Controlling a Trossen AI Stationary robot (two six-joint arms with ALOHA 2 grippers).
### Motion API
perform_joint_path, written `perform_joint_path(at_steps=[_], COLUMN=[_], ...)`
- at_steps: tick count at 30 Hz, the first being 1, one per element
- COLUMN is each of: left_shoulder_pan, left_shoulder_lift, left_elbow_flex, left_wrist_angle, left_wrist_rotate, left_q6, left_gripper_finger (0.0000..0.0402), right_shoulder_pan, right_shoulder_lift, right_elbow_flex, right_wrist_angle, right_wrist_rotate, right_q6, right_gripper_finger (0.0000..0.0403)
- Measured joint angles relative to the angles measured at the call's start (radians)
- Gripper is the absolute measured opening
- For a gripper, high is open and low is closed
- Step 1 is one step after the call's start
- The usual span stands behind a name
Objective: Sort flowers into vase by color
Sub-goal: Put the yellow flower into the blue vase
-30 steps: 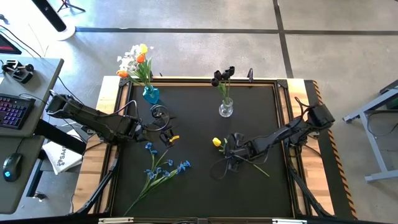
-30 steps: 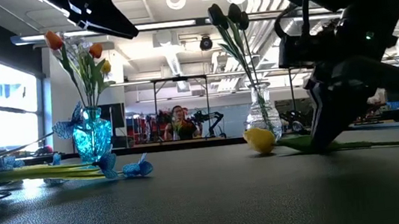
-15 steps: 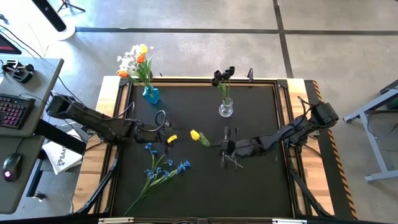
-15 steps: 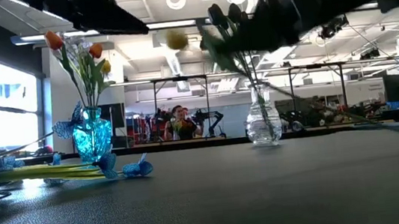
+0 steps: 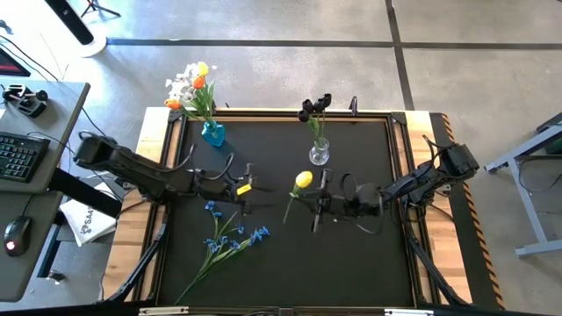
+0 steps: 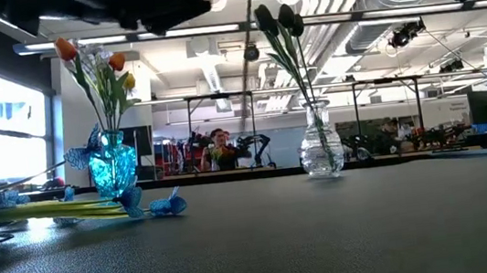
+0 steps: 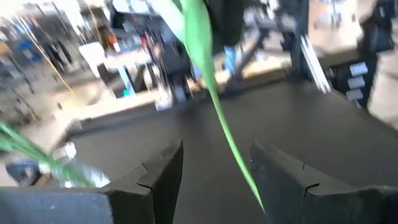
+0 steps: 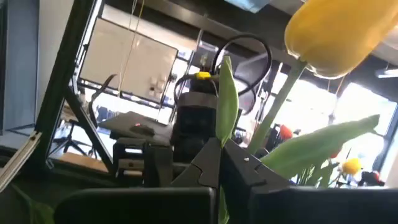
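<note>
Just below the clear vase (image 5: 319, 154), the right gripper (image 5: 318, 204) pinches a yellow tulip (image 5: 303, 180) by its stem, aloft; its long axis slants toward the left gripper (image 5: 255, 189), fingers spread, just beside the stem's free end.

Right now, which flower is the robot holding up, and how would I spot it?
Look at the middle of the black table, just below the clear glass vase of dark tulips. There the right gripper holds a yellow tulip by its green stem, off the table. It is the only yellow flower outside a vase; the blue sprays lie flat.
</note>
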Motion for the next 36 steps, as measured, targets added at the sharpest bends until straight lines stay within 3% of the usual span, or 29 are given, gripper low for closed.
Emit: perform_joint_path(at_steps=[6,14,25,30,36], left_shoulder_pan=[0.035,0.091,0.089,0.086,0.074], left_shoulder_lift=[0.111,0.22,0.316,0.316,0.311], left_elbow_flex=[0.003,0.109,0.198,0.198,0.198], left_wrist_angle=[0.287,0.25,0.247,0.243,0.22], left_wrist_rotate=[0.034,0.246,0.269,0.274,0.284], left_q6=[0.002,-0.122,-0.14,-0.156,-0.143], left_gripper_finger=[0.0172,0.0172,0.017,0.0137,0.0056], right_shoulder_pan=[-0.001,-0.006,-0.006,-0.006,-0.006], right_shoulder_lift=[0.0,0.0,0.0,0.0,0.0], right_elbow_flex=[0.0,0.0,0.001,0.001,0.001], right_wrist_angle=[0.01,0.006,-0.021,-0.035,-0.071], right_wrist_rotate=[-0.001,-0.002,0.003,0.003,0.003], right_q6=[-0.023,-0.03,-0.03,-0.029,0.022], right_gripper_finger=[0.0,0.0,0.0,0.0,0.0])
